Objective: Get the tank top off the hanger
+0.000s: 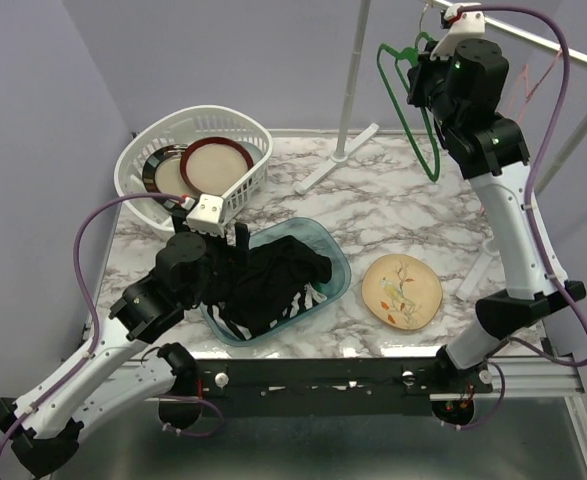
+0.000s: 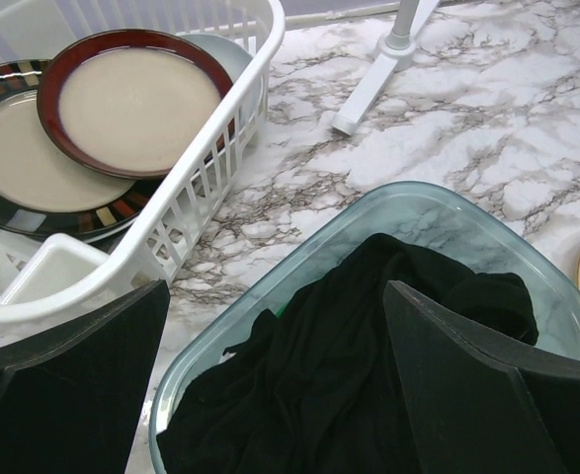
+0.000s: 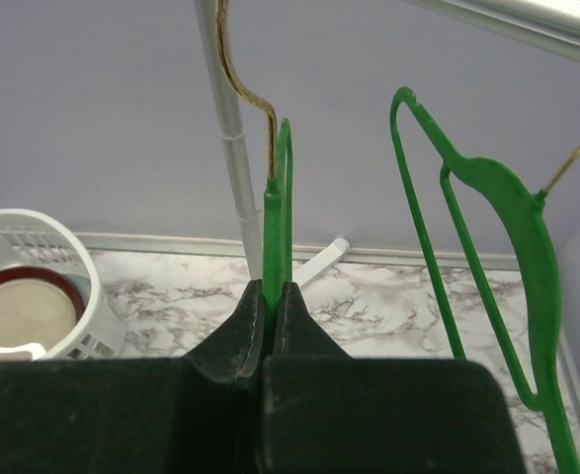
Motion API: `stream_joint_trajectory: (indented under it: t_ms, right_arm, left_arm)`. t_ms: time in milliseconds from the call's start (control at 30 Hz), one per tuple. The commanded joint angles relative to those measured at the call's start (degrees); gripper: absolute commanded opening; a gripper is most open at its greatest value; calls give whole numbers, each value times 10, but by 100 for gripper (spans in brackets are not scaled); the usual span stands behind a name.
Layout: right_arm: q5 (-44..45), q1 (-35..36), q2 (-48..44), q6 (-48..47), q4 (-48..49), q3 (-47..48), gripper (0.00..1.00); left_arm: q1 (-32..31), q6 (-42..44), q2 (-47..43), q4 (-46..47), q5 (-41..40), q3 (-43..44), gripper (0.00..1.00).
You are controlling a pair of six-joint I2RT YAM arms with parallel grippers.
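Left to right: left fingers (image 1: 241, 248), spread wide and empty, hover over the bin (image 1: 330, 246), whose inside holds the heaped black tank top (image 1: 273, 285). Up and right of the bin, right fingers (image 3: 273, 308) pinch the bare green hanger (image 3: 283, 188). Likely best: seat its hook squarely on the rail (image 3: 507, 16) before letting go.
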Motion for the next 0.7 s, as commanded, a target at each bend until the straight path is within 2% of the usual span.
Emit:
stream_joint_trajectory:
  t_ms: [0, 233, 667]
  right_arm:
    - [-32, -16, 46, -8, 64, 45, 1]
    - [-92, -55, 98, 28, 98, 82, 1]
    - [-96, -88, 133, 70, 116, 101, 1]
  left_arm:
    - [3, 9, -7, 8, -10, -3, 99]
    - [4, 11, -4, 8, -6, -3, 99]
    - [5, 14, 9, 10, -7, -6, 99]
